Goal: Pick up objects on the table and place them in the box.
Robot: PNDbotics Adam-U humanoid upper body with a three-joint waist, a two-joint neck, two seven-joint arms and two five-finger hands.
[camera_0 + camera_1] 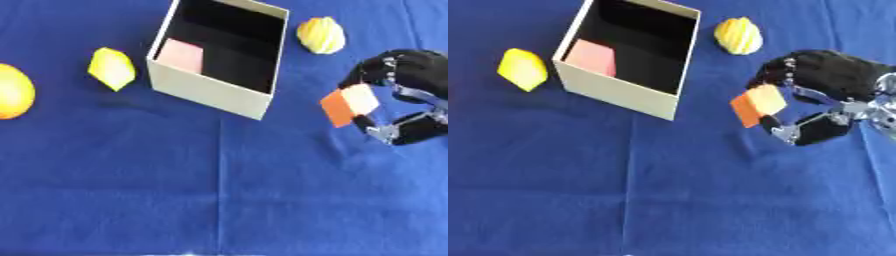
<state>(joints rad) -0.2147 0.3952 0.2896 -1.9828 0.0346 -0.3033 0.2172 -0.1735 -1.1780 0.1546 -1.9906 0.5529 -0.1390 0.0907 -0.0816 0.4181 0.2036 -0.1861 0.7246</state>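
While my right hand [820, 97] pinches an orange block [757, 105] between curled fingers and thumb, right of the white box [210, 90], I see 1 pink block [182, 55] inside it, with a yellow block [112, 68], a ridged yellow fruit [321, 35] and an orange [13, 91] on the blue cloth [219, 195].

We see bare blue tabletop [219, 200] between the right robot hand [824, 105] and the open box [219, 95]; its near wall and a ridged yellow object [738, 35] flank that gap.
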